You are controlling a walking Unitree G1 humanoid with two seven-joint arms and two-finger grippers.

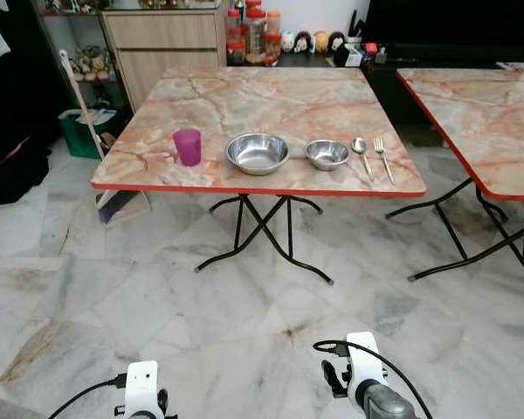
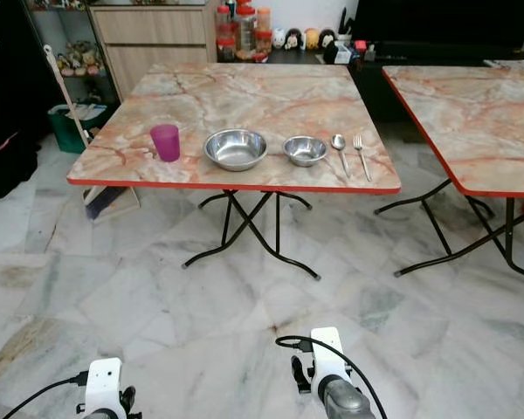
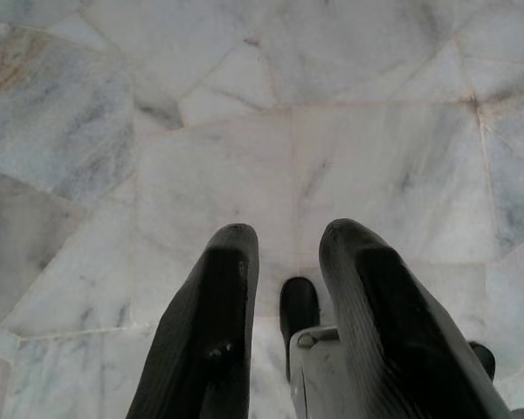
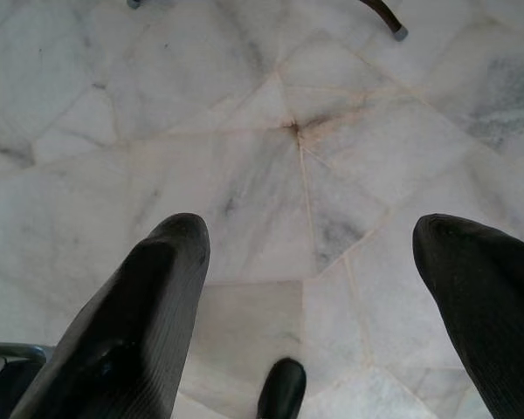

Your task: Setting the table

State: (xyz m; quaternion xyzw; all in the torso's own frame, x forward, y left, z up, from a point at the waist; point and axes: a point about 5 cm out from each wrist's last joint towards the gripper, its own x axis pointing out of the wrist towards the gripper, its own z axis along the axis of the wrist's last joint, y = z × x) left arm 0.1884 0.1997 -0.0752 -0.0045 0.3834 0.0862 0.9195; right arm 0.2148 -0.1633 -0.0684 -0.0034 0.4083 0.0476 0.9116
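Table: the marble-patterned folding table with a red edge (image 1: 201, 100) fills the upper middle of the left eye view; the setting lies in a row along its near edge.
Cup: the translucent purple plastic cup (image 1: 188, 147) stands upright at the row's left end. It looks light and stiff but easy to tip; I would grip it across the mid-wall.
Large bowl: the wide shiny steel bowl (image 1: 257, 153) sits centre. Probably slippery and rigid; the rim is the likely hold.
Small bowl: the smaller steel bowl (image 1: 327, 154) sits just right of it, apart from it. Same handling, by the rim.
Cutlery: the steel spoon (image 1: 361, 154) and steel fork (image 1: 383, 158) lie side by side at the right end. Thin and flat, likely hard to pinch; take the handles.
Left gripper: the left gripper (image 3: 284, 297) points at the marble floor, well apart from the table, fingers narrowly parted, holding nothing.
Right gripper: the right gripper (image 4: 306, 288) also hangs over the floor, fingers spread wide, empty.
Writing: no brand or label is legible; the jars at the upper edge are too small to read.
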